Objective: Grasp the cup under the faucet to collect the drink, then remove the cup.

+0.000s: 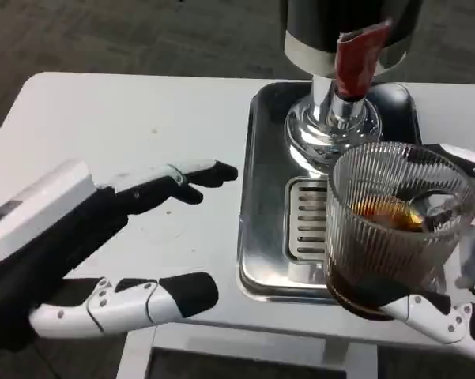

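1. The right hand (450,260) has the cup (395,225) in its grip at the lower right of the head view, fingers wrapped round the far side and one white finger (427,316) low against the near side.
2. The cup is ribbed clear glass with some dark brown drink in the bottom, plus an amber glint higher up on the inside wall.
3. It sits in front of the dispenser (344,47), over the front right part of the steel tray (261,197) and partly covering the slotted drip grate (304,217). It looks lifted, though I can't really tell.
4. The dispenser is a dark and chrome body with a red tap handle (360,55), standing on a shiny round foot at the back of the tray.
5. The left hand (134,237) is over the white table (142,118) left of the tray, holding nothing, fingers spread apart and pointing toward the tray.
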`<state>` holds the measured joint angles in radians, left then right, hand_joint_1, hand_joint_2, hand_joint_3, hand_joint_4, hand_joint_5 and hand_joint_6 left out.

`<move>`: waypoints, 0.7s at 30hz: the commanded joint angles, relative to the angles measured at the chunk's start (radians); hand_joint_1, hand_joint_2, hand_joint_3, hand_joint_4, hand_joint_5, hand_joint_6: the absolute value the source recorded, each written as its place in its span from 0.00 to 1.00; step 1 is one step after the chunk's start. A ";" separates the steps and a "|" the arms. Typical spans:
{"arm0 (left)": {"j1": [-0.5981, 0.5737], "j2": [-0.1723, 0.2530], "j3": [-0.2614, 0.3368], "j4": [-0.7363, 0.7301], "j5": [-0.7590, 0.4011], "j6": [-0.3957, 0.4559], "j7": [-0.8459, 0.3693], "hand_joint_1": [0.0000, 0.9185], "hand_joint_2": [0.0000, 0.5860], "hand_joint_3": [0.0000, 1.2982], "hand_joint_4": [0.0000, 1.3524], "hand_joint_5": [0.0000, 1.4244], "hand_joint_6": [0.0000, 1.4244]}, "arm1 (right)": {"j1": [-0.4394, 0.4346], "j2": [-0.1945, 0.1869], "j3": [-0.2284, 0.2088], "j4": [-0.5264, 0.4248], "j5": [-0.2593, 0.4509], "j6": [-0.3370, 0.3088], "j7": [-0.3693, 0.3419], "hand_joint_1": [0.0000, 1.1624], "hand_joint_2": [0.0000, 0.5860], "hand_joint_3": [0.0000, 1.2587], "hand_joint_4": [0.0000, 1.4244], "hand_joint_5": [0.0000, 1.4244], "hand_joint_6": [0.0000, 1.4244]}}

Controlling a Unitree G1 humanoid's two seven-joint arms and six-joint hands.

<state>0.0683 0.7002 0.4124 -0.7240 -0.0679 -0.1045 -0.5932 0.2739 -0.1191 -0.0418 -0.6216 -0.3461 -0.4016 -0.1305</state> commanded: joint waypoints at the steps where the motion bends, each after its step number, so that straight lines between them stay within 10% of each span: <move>1: 0.016 0.012 0.018 -0.082 -0.010 0.003 -0.006 0.00 0.13 0.15 0.12 0.16 0.13 | 0.002 0.005 -0.007 -0.039 0.027 -0.045 0.005 0.68 0.35 0.70 0.73 0.87 1.00; 21: 0.165 -0.011 0.159 -0.220 -0.026 0.000 -0.024 0.00 0.11 0.13 0.07 0.11 0.10 | -0.020 -0.001 0.004 -0.059 0.038 -0.036 0.072 0.67 0.37 0.72 0.74 0.88 1.00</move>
<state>0.2069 0.6956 0.5486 -0.9291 -0.0791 -0.0962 -0.6053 0.2583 -0.1273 -0.0426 -0.6435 -0.3253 -0.4013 -0.0552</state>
